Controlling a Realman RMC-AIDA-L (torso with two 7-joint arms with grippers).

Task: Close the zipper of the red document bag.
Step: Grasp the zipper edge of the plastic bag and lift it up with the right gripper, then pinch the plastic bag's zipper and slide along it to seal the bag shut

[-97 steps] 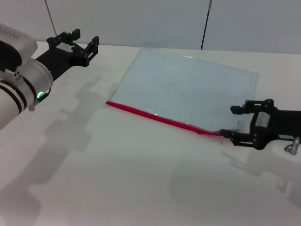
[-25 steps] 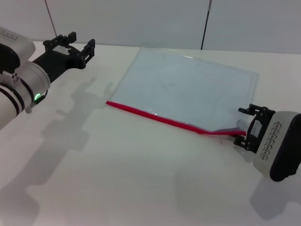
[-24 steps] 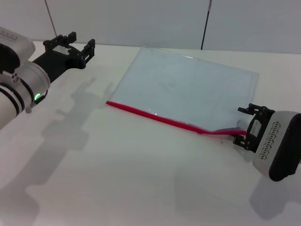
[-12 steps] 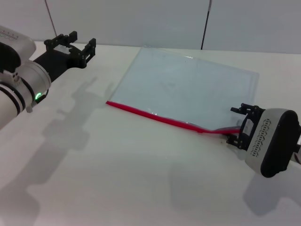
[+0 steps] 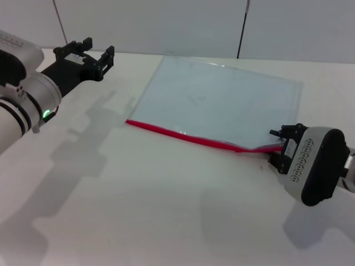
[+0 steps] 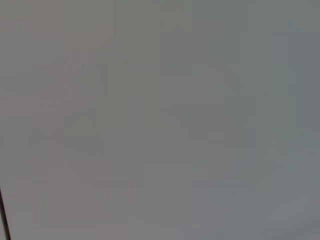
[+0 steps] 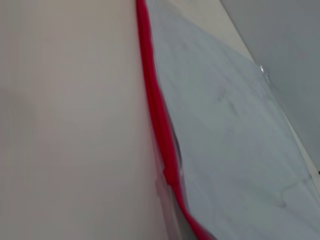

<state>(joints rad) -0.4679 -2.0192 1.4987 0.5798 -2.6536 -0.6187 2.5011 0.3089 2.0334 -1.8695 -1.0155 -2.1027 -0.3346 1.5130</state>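
The red document bag (image 5: 222, 105) lies flat on the white table, a translucent pale pouch. Its zipper (image 5: 183, 136) is the red strip along the near long edge. My right gripper (image 5: 279, 148) sits at the right end of that strip, closing on the zipper, which lifts slightly off the table there. In the right wrist view the zipper (image 7: 157, 110) runs away from the camera beside the pouch (image 7: 235, 135). My left gripper (image 5: 87, 55) hovers open at the far left, well away from the bag. The left wrist view shows only a blank grey surface.
The white table (image 5: 138, 194) stretches bare in front of the bag. A pale wall with a dark vertical seam (image 5: 242, 27) stands right behind the bag's far edge.
The right gripper has shifted a little left along the red edge, and the bag's right end has slid slightly with it. The left arm has stayed in place.
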